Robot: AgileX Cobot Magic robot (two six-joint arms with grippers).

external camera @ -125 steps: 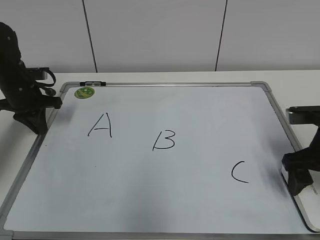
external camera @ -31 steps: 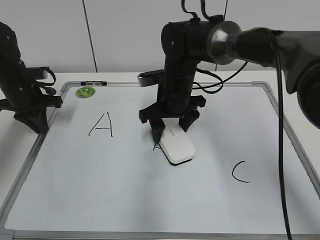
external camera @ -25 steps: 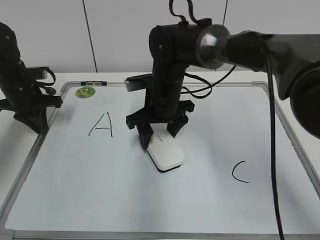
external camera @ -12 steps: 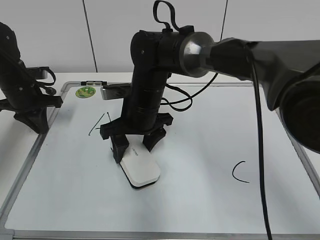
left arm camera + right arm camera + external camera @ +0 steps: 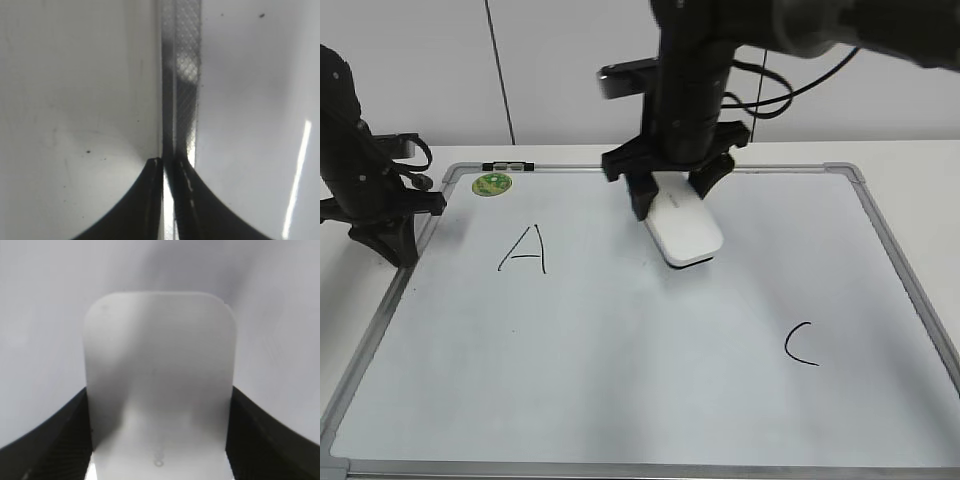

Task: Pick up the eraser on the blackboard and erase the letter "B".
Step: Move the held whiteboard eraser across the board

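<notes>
Right gripper (image 5: pixel 670 195) clamped on the eraser (image 5: pixel 684 230), above the blackboard (image 5: pixel 620 380) near the desk's far edge. No "B" visible. Left gripper (image 5: pixel 167 167) pressed together over the board frame, at the desk's left edge.

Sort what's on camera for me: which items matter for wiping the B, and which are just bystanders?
In play:
- eraser, held by the right gripper
- blackboard; no "B" visible on it now

Bystanders:
- letter "A"
- letter "C"
- green sticker
- left gripper, at the board's frame
</notes>
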